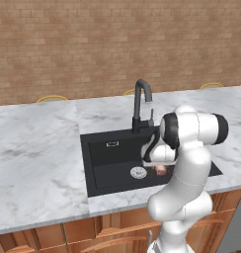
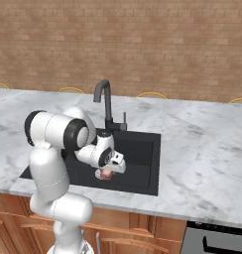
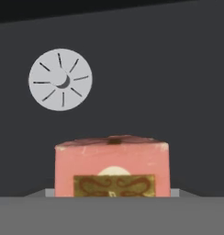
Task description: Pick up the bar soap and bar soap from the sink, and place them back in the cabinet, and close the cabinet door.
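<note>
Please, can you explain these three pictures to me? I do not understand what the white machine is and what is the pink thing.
The white machine is a robot arm. Two pictures are taken from behind it, left and right; the third from a camera on its hand. It reaches into a black sink set in a marble counter, with a faucet behind. The pincer is down at a pink soap near the round drain. Whether it already grips the soap, I cannot tell.
</note>
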Robot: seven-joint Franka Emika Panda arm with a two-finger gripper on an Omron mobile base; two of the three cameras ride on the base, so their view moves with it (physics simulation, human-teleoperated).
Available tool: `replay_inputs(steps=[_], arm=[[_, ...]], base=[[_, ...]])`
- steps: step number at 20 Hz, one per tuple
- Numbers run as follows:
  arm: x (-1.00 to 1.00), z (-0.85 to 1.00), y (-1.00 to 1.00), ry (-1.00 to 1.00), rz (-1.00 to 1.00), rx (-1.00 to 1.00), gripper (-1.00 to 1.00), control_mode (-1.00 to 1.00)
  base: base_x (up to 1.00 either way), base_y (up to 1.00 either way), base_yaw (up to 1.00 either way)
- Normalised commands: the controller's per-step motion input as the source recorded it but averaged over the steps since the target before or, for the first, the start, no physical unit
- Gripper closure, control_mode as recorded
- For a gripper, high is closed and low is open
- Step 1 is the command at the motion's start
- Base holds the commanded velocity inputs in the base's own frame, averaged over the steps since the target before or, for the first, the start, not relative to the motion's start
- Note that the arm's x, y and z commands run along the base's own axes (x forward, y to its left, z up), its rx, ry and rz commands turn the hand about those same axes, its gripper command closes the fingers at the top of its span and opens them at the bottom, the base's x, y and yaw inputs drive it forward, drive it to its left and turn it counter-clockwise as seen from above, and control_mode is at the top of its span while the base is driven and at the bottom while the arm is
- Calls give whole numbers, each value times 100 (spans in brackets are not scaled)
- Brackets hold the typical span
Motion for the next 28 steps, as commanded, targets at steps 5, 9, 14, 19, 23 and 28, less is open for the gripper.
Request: replay_inputs(steps=[5, 9, 14, 19, 23, 28], arm=[[-1, 46, -3, 0, 0, 0, 100, -100], [-3, 48, 0, 0, 0, 0, 100, -100], [-24, 45, -1, 0, 0, 0, 100, -100], [-44, 42, -4, 0, 0, 0, 100, -100], [-47, 47, -2, 0, 0, 0, 100, -100], [-46, 48, 0, 0, 0, 0, 100, -100]], base=[[0, 0, 0], [0, 0, 0], [0, 0, 0], [0, 0, 0], [0, 0, 0], [0, 0, 0]])
